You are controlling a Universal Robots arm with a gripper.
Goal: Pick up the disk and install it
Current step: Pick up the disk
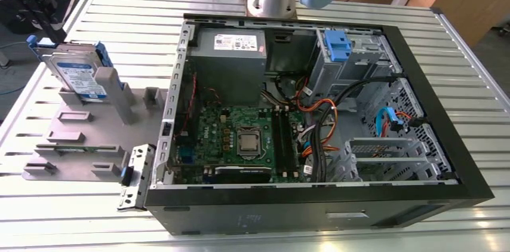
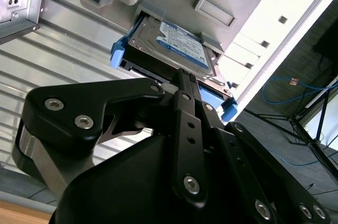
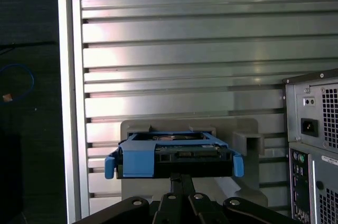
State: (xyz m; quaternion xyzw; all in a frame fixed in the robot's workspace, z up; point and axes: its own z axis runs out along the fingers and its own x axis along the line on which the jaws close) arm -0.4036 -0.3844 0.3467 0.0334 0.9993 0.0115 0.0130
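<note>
Checking on the install: where is the flat silver hard drive with the white-and-blue label and blue plastic rails? (first speaker)

It stands tilted on edge in the pale grey plastic holder. The holder rests on the slatted aluminium desk, near the desk's edge at the exterior view's left, and the drive is at the holder's end nearer the far corner. Both wrist views show it there too, blue end tab outward. (second speaker)

And the black claw? (first speaker)

In both wrist views the claw points straight at the drive's blue-tabbed end. Its two fingers lie pressed together with nothing between them. I cannot tell whether the tips touch the blue frame. (second speaker)

So nothing is picked up? (first speaker)

By my reading, no. The drive sits fully in its holder, not lifted. (second speaker)

What about the computer? (first speaker)

The open black tower case lies on its side on the desk, just beside the holder and toward the exterior view's right. Inside, by the wall nearest the desk's far edge, stands the tall metal drive cage with a blue tab. The drive is well apart from it, outside the case. (second speaker)

How far along, then? (first speaker)

Barely begun, I judge: the claw is lined up on the drive, while grasping, carrying and seating it are all undone. (second speaker)
</note>
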